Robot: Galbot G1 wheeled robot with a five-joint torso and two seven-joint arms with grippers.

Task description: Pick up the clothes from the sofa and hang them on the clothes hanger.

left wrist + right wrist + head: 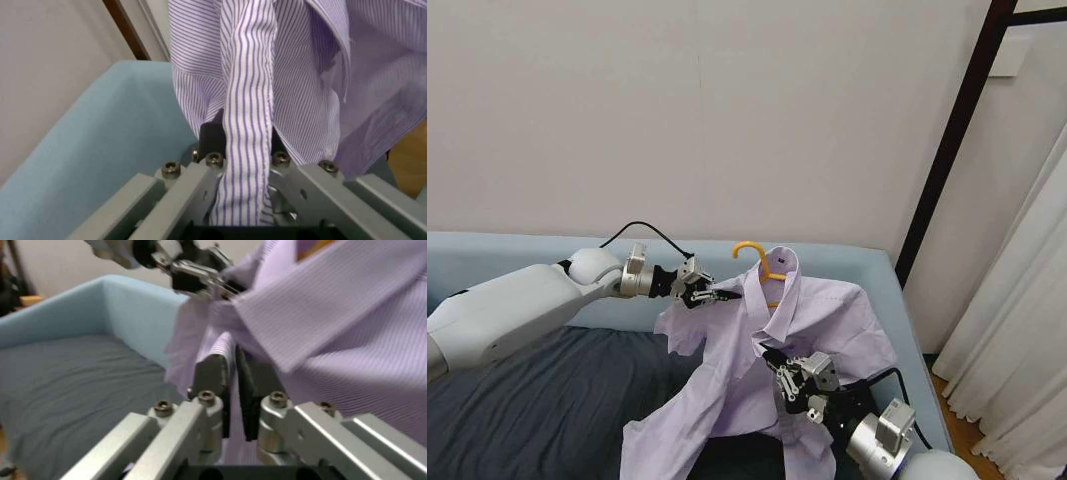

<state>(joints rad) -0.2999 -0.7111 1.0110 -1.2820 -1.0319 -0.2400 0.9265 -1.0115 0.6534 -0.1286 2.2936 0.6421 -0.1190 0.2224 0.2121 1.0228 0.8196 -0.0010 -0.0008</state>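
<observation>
Jaws on the left arm clamp one shirt point(827, 320); one hanger point(747, 244).

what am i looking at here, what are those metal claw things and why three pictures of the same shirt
This is a two-armed robot working at a light blue sofa. The wide picture comes from a camera on its head. The two close-ups come from cameras on its wrists, each looking along that arm's gripper, the "claw". On the sofa, above its dark grey seat, is a lilac striped shirt with a yellow hanger in its collar. The left gripper is shut on the shoulder of the shirt near the collar. The right gripper is just opening on the shirt's front lower down.
</observation>
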